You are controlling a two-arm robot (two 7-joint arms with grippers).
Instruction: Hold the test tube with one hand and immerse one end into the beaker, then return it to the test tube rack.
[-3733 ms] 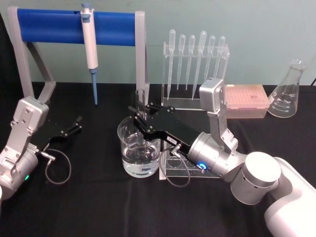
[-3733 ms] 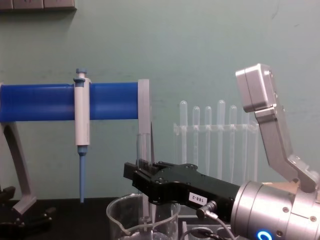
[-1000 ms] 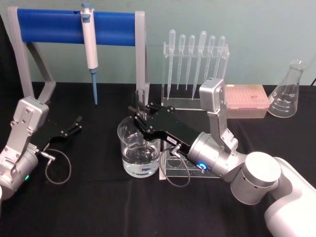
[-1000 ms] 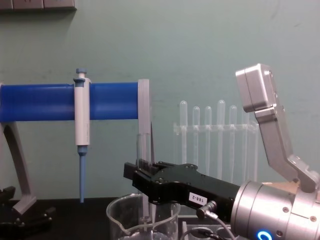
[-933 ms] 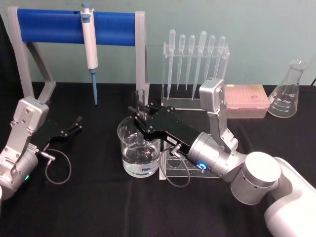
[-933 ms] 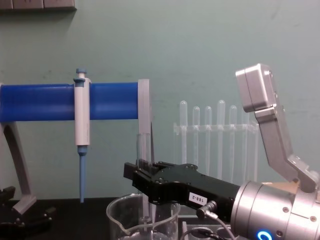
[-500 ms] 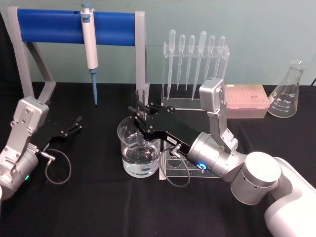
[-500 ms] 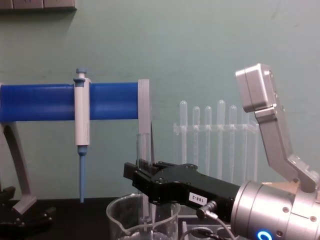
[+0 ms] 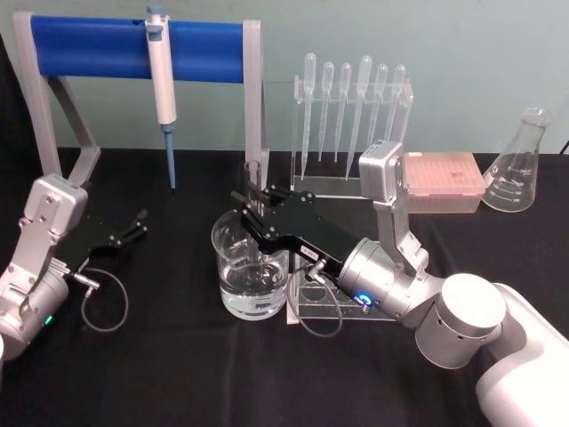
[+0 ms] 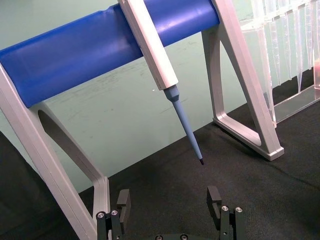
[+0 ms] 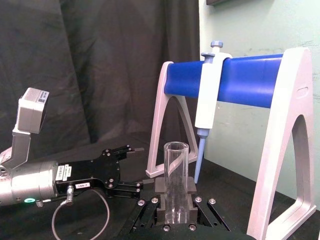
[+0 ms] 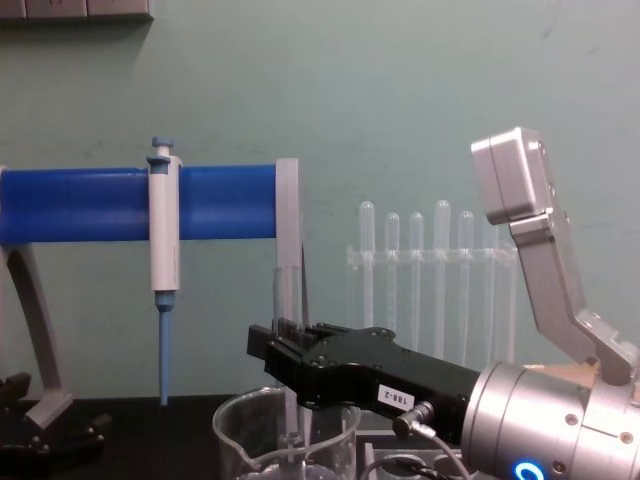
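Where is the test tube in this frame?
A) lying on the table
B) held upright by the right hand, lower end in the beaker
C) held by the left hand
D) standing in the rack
B: the right hand grips the upright test tube, its lower end inside the beaker.

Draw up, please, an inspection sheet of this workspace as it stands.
Surface: table under black cloth, no spills seen.
Job's things: tube upright, its lower end inside the beaker, which holds clear liquid; whether the tube reaches the liquid cannot be told. Tube rack beside the beaker, partly hidden under the right arm.
Clutter: pipettor hanging on the blue stand; pipettes in the pipette rack; pink box; flask.
Grippers: right gripper shut on the tube above the beaker; left gripper open, idle at the table's left.
Cables: left cable loops on the table; right cable loops by the tube rack.
Surroundings: green wall; wall sockets; dark curtain.
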